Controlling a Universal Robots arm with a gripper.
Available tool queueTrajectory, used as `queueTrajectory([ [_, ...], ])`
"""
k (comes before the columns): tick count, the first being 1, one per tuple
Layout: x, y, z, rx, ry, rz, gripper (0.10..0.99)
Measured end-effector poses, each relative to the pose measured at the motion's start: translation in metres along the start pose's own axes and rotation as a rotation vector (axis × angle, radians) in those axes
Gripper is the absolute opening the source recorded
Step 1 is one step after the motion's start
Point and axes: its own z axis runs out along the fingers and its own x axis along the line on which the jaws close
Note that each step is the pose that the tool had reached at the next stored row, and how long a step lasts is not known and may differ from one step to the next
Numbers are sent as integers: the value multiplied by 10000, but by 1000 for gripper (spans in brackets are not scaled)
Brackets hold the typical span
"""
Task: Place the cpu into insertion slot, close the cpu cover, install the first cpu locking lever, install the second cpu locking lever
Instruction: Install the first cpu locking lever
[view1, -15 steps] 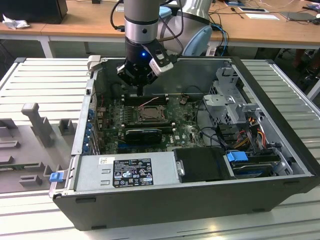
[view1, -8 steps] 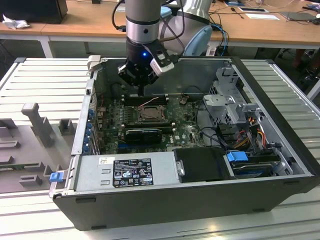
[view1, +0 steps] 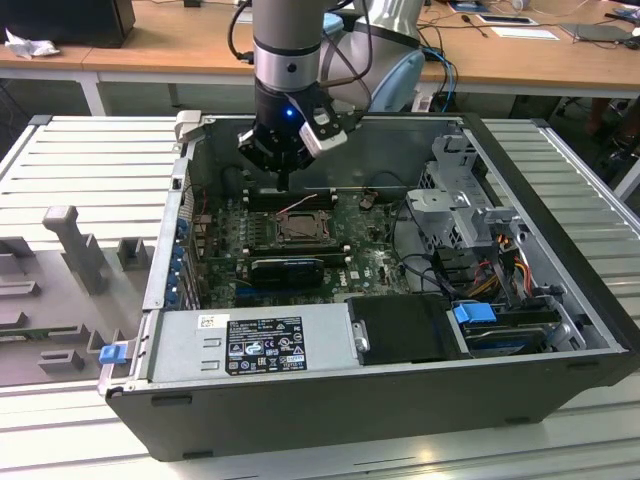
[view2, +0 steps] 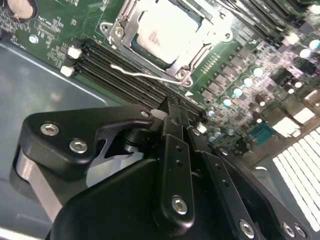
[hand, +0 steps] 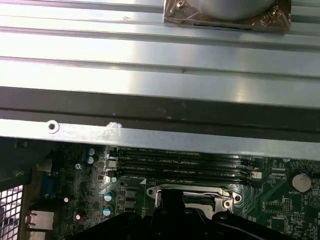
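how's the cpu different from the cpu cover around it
The cpu is a solid, pale square; the cpu cover is a shiny metal frame with a large window. The cpu is smaller and shows through that window, while the cpu cover borders it. Both lie flat, parallel to the green circuit board.

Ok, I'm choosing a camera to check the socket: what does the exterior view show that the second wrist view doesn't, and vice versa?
Exterior view: the open computer case, its power supply and drive cage. Second wrist view: the cpu framed by the cpu cover, and a wire lever beside it. Both: the green motherboard and the hand above it.
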Motion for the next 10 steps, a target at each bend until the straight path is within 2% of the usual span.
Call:
queueTrajectory([
  [6, -86, -6, 113, 0, -1, -1, 106],
  [10, -89, -7, 123, 2, 0, -1, 106],
])
